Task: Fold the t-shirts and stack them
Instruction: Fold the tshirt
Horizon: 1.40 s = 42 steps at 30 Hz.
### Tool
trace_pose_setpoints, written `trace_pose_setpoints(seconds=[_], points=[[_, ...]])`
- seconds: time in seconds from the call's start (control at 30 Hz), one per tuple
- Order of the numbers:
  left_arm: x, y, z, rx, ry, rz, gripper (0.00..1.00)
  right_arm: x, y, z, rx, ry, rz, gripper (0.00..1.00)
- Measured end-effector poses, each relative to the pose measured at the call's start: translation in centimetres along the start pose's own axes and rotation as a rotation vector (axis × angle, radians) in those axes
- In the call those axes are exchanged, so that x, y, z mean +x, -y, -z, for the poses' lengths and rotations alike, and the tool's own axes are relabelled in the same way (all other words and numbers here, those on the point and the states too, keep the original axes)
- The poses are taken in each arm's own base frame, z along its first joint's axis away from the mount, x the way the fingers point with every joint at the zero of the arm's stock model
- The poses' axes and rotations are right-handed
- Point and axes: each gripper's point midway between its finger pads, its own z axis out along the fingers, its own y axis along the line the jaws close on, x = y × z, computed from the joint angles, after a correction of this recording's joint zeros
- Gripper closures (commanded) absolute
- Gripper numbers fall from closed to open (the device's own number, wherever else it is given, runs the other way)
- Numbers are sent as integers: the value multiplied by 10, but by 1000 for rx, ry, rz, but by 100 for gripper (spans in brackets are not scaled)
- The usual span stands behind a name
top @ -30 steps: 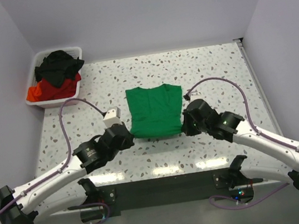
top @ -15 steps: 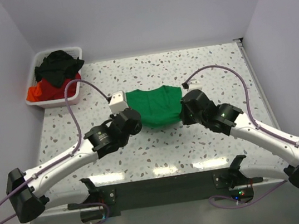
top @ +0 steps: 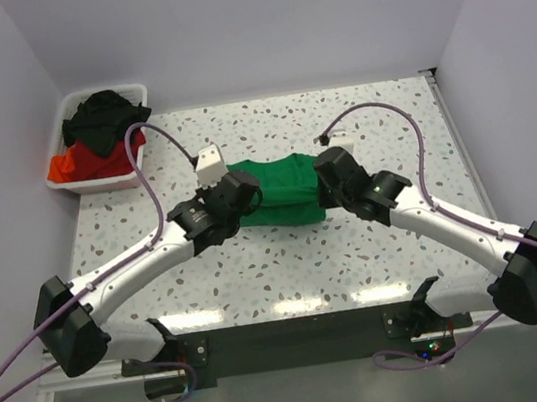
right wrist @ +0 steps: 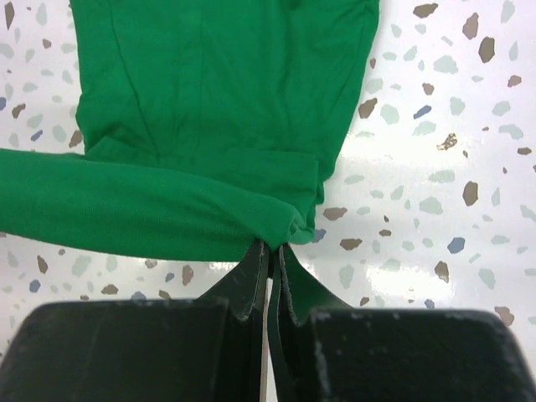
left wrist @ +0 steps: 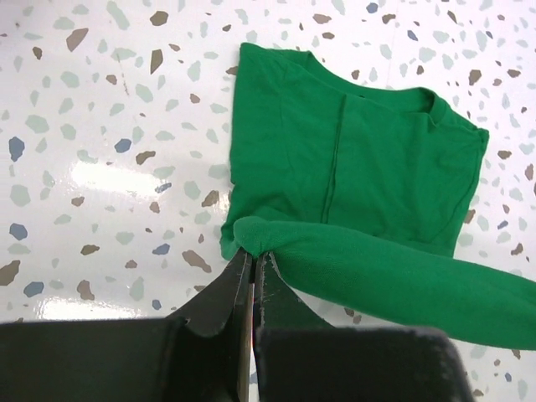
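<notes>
My left fingers point(left wrist: 248, 270) are pressed almost together, with only a sliver of a gap, and pinch a corner of the bright green soft fabric t-shirt point(top: 282, 191) at its 9 o'clock side. My right fingers point(right wrist: 261, 264) are just as narrow and grip the matching corner at its 3 o'clock side. Between the two grips the hem runs as a thick, rounded roll of green cloth, lifted off the surface and crossing the 6 o'clock part of the shirt. The rest of the shirt lies flat beneath and beyond the roll on the white speckled stone-look desk point(top: 388, 122), near its middle, with the collar toward 12 o'clock. In my left wrist view the collar opening sits at about 1 o'clock and a straight seam or crease runs down the shirt's front. Both sleeves look tucked in, so the flat part reads as a rough rectangle. Well apart from all this, in the desk's 10 o'clock corner, stands a white plastic rectangular bin point(top: 63, 176). A crumpled black fabric shirt point(top: 109, 114) is heaped on top of an orange-red fabric shirt point(top: 90, 159) in it, and the red one spills over the rim at the bin's 8 o'clock side.
</notes>
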Motion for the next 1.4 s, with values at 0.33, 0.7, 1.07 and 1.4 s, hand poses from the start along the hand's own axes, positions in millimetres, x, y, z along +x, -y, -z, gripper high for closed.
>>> trace_pose_setpoints(seconds=[0.33, 0.7, 1.07, 1.4], points=[[-3, -7, -37, -65, -16, -23, 100, -16, -7, -35, 35, 3, 0, 100], [-18, 12, -88, -67, -14, -53, 100, -36, 8, -71, 117, 18, -28, 100], [-4, 7, -140, -83, -82, -68, 100, -38, 17, -122, 167, -16, -49, 100], [6, 12, -199, -88, -131, -85, 100, -45, 23, -166, 185, -37, -69, 100]])
